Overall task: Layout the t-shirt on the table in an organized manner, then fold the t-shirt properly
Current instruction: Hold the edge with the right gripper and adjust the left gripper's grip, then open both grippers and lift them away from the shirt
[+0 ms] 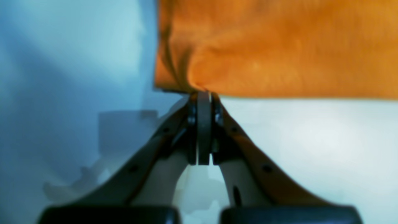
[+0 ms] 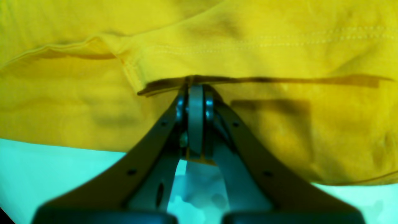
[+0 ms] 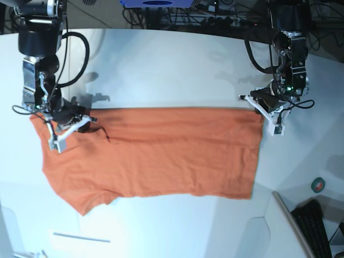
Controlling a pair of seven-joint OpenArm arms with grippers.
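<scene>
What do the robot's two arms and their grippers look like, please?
Both arms are black, with black cables looping beside them. The left gripper and right gripper have black fingers that taper to a point, dotted with small dark screw holes, on black bases.

Black cables tangle along the dark far edge of the room in the base view, beside a blue object cut off at the top. At lower right a black keyboard sits near a small roll of green tape. Even overhead light throws soft shadows across the pale surface.
</scene>
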